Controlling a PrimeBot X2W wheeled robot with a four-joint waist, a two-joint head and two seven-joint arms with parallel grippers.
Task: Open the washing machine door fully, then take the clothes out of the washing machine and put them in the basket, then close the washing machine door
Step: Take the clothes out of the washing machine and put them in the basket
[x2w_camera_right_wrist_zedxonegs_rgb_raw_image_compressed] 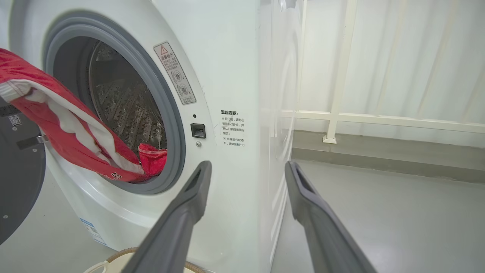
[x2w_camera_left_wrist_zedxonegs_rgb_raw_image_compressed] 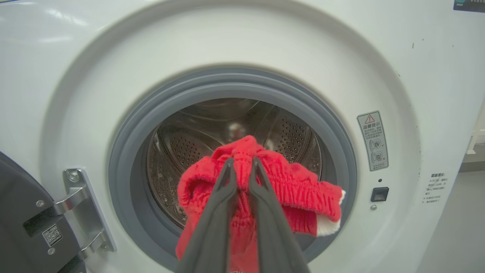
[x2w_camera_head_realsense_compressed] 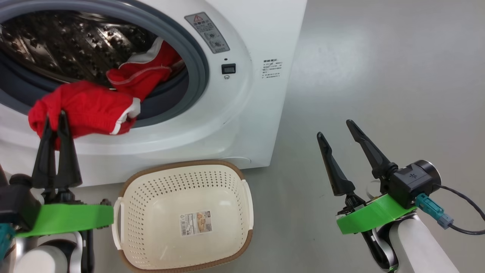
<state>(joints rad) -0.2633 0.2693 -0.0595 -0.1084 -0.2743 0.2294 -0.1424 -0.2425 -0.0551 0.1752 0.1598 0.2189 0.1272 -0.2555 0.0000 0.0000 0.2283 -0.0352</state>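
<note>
Red fabric garment (x2w_camera_head_realsense_compressed: 91, 108) half out of white washing machine (x2w_camera_head_realsense_compressed: 242, 125)
Left gripper (x2w_camera_head_realsense_compressed: 55, 116) clamps it, right gripper (x2w_camera_head_realsense_compressed: 334, 128) gapes; cream perforated basket (x2w_camera_head_realsense_compressed: 182, 165) unfilled

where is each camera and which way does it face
Head view: on the head, looking down at the washer front and basket; left gripper shut on the red garment, right gripper open.
Left wrist view: on the left wrist, facing straight into the drum; its fingers pinch the garment.
Right wrist view: on the right wrist, facing the washer's right front and a railing; its fingers spread.
Shared: all show the garment and warning label.
</note>
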